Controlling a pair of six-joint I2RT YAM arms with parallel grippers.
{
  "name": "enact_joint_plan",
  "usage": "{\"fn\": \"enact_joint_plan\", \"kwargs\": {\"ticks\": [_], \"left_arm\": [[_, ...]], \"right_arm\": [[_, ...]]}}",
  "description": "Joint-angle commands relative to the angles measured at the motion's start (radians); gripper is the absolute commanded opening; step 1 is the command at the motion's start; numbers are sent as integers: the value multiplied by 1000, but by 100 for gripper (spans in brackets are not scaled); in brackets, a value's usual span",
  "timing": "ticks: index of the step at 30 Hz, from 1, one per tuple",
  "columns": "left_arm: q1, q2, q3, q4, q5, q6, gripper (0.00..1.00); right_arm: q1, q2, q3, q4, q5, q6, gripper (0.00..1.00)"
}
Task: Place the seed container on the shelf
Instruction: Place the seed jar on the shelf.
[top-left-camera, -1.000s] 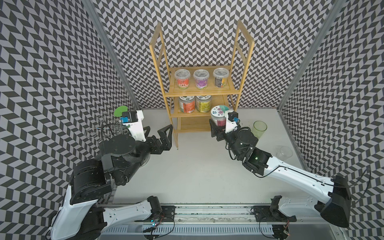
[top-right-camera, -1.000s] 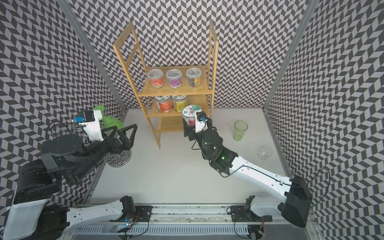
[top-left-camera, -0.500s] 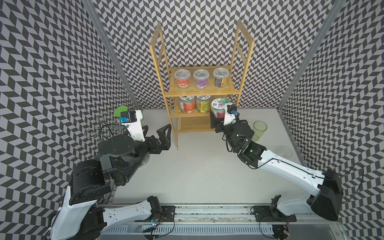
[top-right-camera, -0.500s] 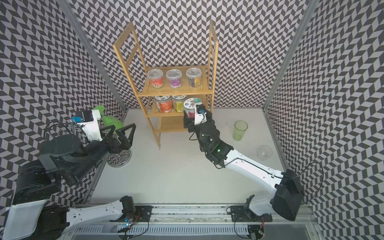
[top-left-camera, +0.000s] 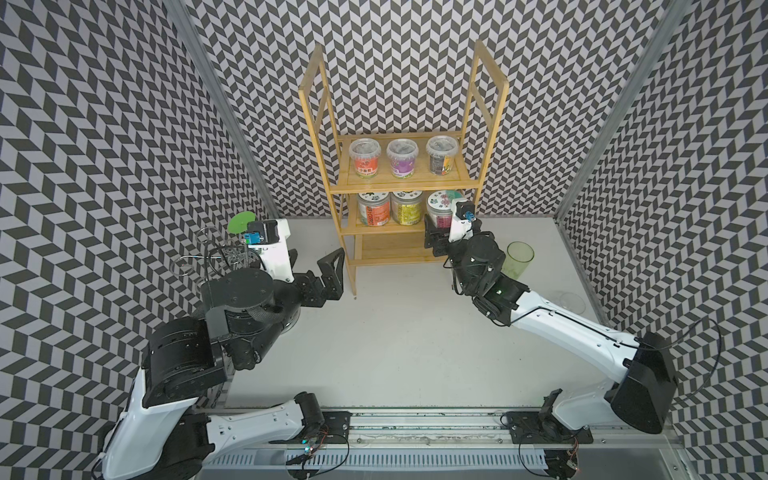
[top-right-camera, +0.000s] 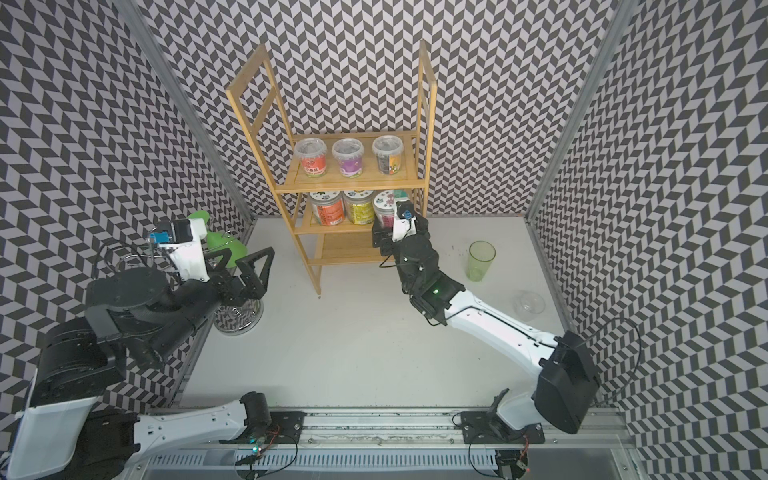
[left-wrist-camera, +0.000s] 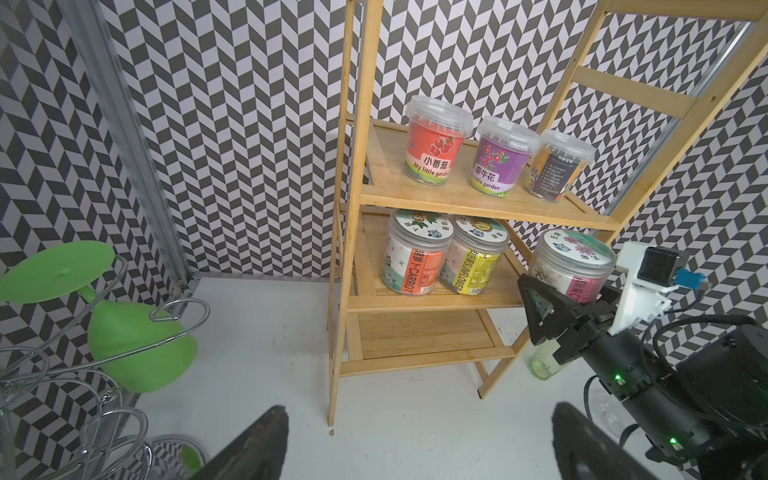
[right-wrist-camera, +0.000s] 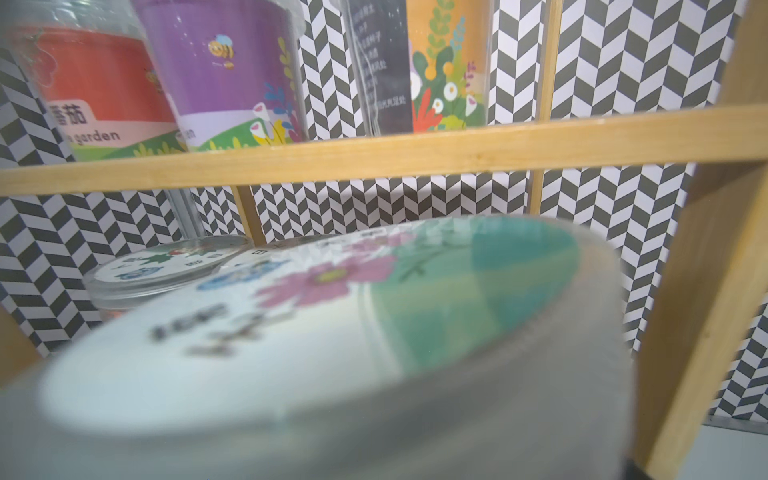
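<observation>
- Grip: the right gripper (top-left-camera: 444, 231) is clamped on the seed container (left-wrist-camera: 575, 259), with one black finger (left-wrist-camera: 540, 307) pressed to its side below the flowered lid.
- Held upright between those jaws, the container is at the right front corner of the middle board of the shelf (top-left-camera: 405, 188). Its base is hidden, so whether it rests on the board cannot be told.
- Just left of the gripper, on that same board, stands the yellow sunflower jar (left-wrist-camera: 473, 262), and beyond it the orange carrot jar (left-wrist-camera: 411, 257).
- Above the gripper, the upper board carries three clear tubs (top-left-camera: 401, 158).
- Right of its wrist, a green cup (top-left-camera: 517, 259) stands on the table.
- The left gripper (left-wrist-camera: 419, 409) hovers with jaws spread wide and empty. The shelf's front left leg is just ahead of it, and the container is well apart from it.
</observation>
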Motion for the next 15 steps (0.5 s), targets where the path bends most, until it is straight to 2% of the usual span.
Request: {"fn": "enact_joint_plan", "kwargs": {"ticks": [1, 15], "left_arm": [[-1, 8, 10, 26, -16, 28, 100], [0, 6, 6, 22, -19, 37, 99]], "right_arm": [[-9, 7, 47, 89, 5, -2, 75], [-35, 52, 92, 75, 0, 9, 77]]}}
